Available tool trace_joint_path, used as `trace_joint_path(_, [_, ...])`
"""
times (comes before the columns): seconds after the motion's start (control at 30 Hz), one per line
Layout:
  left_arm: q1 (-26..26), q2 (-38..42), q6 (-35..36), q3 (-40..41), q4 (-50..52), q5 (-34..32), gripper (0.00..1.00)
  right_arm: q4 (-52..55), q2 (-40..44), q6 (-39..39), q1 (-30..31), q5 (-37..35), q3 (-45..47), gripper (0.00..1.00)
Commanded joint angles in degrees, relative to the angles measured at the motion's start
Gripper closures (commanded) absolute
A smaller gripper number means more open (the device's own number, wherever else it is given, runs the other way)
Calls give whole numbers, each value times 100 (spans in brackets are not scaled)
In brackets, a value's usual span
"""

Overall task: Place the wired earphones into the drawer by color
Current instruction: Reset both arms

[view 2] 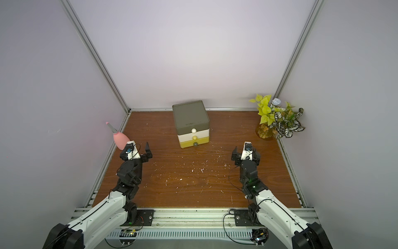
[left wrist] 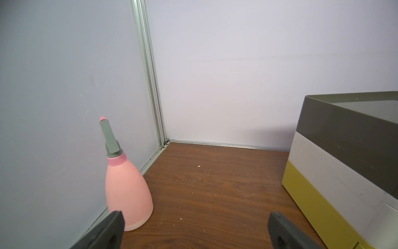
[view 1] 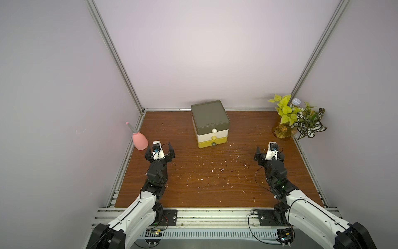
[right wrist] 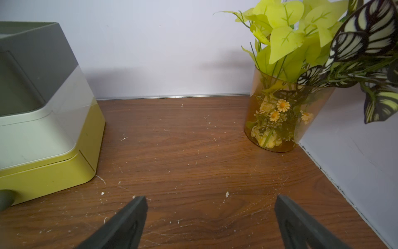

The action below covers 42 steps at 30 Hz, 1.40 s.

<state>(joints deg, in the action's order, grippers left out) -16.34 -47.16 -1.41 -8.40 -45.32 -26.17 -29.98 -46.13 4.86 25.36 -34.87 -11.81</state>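
The drawer stands shut at the back of the tabletop, no earphones visible anywhere. Left gripper and right gripper hold jaws wide, empty. Risk: with all 3 tiers closed, sorting mistakes would go unseen.

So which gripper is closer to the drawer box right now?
Left, narrowly. The left gripper sits open off the drawer box toward the pink bottle; the right gripper sits open farther off on its opposite side, toward the plant vase.
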Motion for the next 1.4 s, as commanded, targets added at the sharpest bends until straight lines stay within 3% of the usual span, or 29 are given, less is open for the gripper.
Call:
trace_joint_path(0.0, [91,-132,279,-27,-318,119,1,-179,0,-120,-86,104,-84,1])
trace_joint_path(0.13, [377,-583,508,54,-766,460,1,-364,-148,-190,-258,361,-32,1])
trace_joint_path(0.33, [1618,-2218,-207,105,-2129,2117,1,-727,-425,-267,-720,814,-1,1])
trace_joint_path(0.57, [1757,-4284,-103,-29,-3842,2608,1,-1554,-849,-315,-1278,1375,203,1])
trace_joint_path(0.67, [1757,-4061,-71,-374,-2762,2595,1,-1918,-1114,-375,-1453,1472,247,1])
trace_joint_path(0.9, [1757,-4126,-27,-335,-2939,2659,1,-2872,-1952,-318,-1936,1750,300,1])
trace_joint_path(1.13, [1757,-4133,0,-337,-2939,2687,1,-4530,-3648,-273,-2212,2153,209,1])
trace_joint_path(1.23, [1752,-4126,-6,-340,-2939,2691,1,-5704,-4337,-313,-2211,2156,434,1])
trace_joint_path(1.3, [1750,-4129,-8,-337,-2939,2688,1,-4773,-4024,-248,-2211,2064,259,0])
trace_joint_path(1.37, [1750,-4131,-6,-337,-2939,2688,1,-4577,-4127,-295,-2164,1889,16,1])
